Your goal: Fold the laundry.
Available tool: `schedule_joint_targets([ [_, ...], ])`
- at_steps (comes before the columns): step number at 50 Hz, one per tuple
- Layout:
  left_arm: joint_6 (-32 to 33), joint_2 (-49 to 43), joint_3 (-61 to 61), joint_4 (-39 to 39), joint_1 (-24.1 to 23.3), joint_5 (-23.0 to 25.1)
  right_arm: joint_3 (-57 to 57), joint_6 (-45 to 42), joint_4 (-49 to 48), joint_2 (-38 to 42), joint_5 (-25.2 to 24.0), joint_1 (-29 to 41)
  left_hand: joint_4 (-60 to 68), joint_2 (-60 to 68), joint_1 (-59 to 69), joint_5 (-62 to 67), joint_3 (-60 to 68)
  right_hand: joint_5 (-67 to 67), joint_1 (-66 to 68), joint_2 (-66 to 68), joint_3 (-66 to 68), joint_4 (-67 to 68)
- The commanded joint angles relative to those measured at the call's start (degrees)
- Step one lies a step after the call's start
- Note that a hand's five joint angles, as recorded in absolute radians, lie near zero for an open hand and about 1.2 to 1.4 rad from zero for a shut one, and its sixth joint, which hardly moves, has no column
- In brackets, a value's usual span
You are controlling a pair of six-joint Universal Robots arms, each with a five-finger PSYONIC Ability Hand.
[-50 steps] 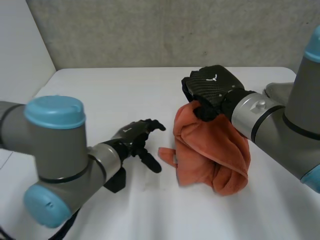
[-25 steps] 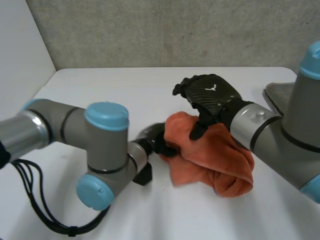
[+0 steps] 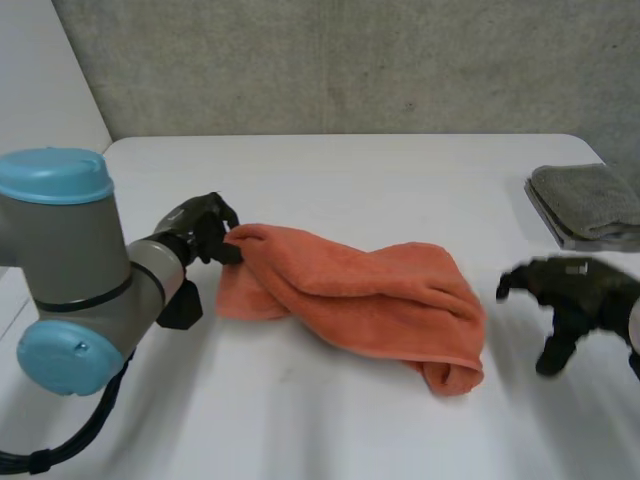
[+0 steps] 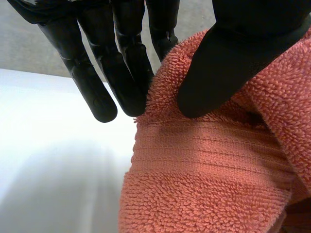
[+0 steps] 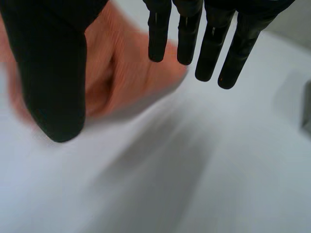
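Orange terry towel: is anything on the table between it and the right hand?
Nothing visible. Only bare white table lies between the open right hand and the orange terry towel's nearest end. The folded grey cloth lies farther back, off that path. The left hand pinches the towel's other end.

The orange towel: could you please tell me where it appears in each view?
Head view: orange towel bunched mid-table, one end pinched by the left hand.
Left wrist view: towel pinched between that hand's thumb and fingers.
Right wrist view: towel beyond the open right hand, apart from it.
Shared landmark: the white table.
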Motion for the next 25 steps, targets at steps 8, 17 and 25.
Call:
schedule_joint_targets([
  [8,-0.06,3.2,-4.39,0.11,1.57,-0.03,11.87,13.44,-10.92,3.13,-10.03,-1.76,11.41,11.85,15.12,15.08,11.94,3.03,5.97,3.03,2.62,2.62],
  [17,-0.06,6.54,-6.15,0.11,1.83,-0.03,8.71,23.13,-17.78,9.28,-10.38,5.61,11.41,11.85,15.12,15.08,11.94,-3.87,-0.93,-3.87,-4.28,-4.28],
  [25,0.03,8.12,-7.47,0.2,2.63,-0.03,4.93,25.23,-20.07,14.64,-7.57,11.68,11.41,11.85,15.12,15.08,11.94,-3.54,-0.6,-3.54,-3.94,-3.94],
])
